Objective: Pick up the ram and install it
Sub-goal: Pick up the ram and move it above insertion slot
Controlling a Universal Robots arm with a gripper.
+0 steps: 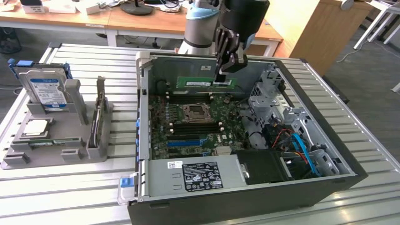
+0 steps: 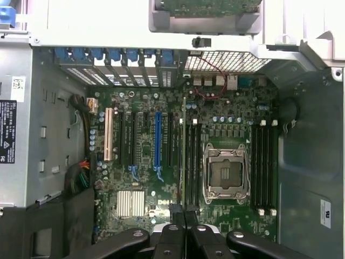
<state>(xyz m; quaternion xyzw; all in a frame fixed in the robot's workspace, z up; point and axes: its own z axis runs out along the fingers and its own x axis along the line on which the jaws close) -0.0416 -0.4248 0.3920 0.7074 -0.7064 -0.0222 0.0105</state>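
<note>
Claw (image 1: 223, 75) shut narrow on the ram (image 1: 198, 82), held over the open PC case (image 1: 262, 204).
Ram hangs above the memory slots between the CPU socket (image 1: 195, 112) and the blue slot. It stands on edge, long axis level, running from the exterior view's left to its right. The grip looks off-centre, toward the right end, so the free end may sag and meet the memory slots (image 2: 192, 162) skewed, then jam.

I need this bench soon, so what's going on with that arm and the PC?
The arm's gripper is shut on the ram, holding it near one end inside the open case, above the motherboard. The stick hangs over the memory slots beside the CPU socket and looks not yet seated.
</note>
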